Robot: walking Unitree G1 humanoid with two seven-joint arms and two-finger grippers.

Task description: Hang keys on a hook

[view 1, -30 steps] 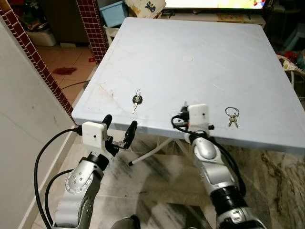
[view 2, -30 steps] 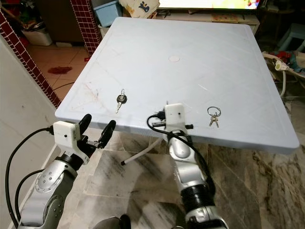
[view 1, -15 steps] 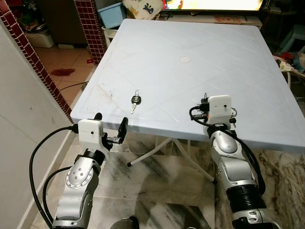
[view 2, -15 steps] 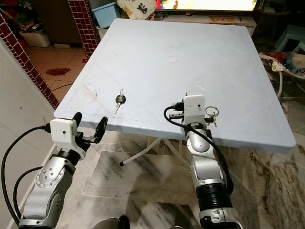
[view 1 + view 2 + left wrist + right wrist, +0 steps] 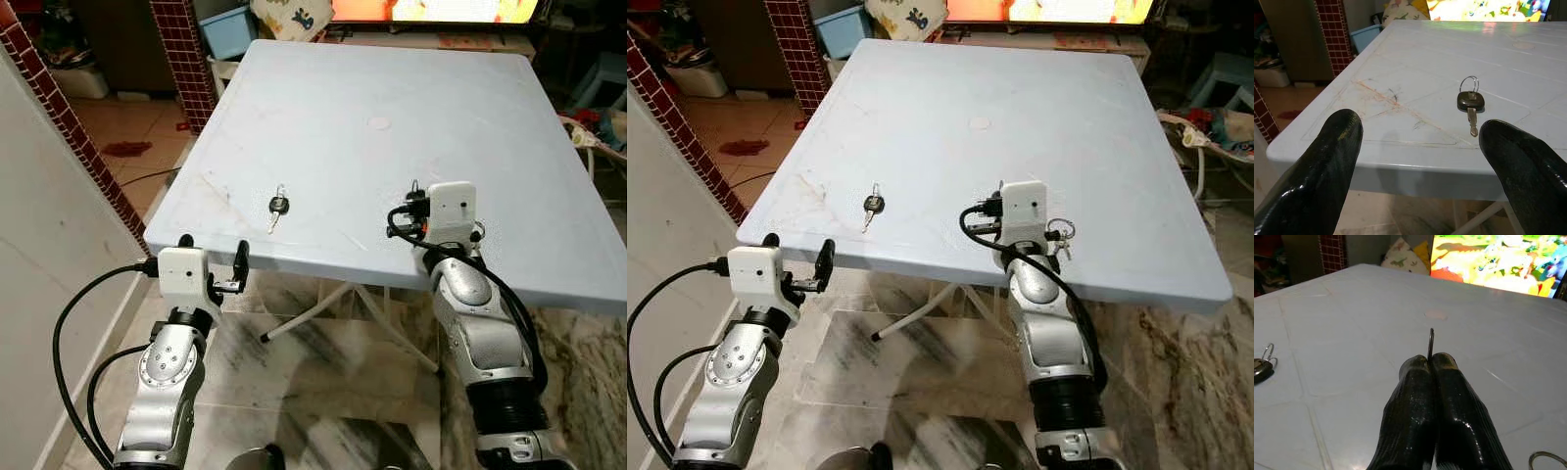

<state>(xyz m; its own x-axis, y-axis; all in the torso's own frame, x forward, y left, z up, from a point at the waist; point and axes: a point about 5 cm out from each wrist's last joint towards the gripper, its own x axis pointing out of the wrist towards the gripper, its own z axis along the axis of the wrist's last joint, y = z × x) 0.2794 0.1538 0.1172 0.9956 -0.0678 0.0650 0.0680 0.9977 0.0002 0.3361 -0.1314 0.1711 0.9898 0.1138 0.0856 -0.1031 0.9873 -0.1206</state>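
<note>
A black-headed key (image 5: 278, 206) on a small ring lies near the front left of the pale blue table (image 5: 392, 88); it is also in the left wrist view (image 5: 1470, 102). A bunch of keys on a ring (image 5: 1059, 233) lies near the front right, partly hidden by my right wrist. My right gripper (image 5: 1430, 364) is over the table's front edge just left of that bunch. It is shut on a thin metal hook (image 5: 1430, 342) that stands up from the fingertips. My left gripper (image 5: 214, 251) is open at the front left edge, in front of the black key.
The table's folding legs (image 5: 323, 308) stand on a marble floor. A white wall (image 5: 49, 255) and a red brick pillar (image 5: 181, 54) are on the left. A blue bin (image 5: 227, 29) and a lit screen (image 5: 1498, 262) lie beyond the far edge.
My right arm has swung right and forward to beside the ring of keys. The left gripper has drawn back a little and sits at the edge.
</note>
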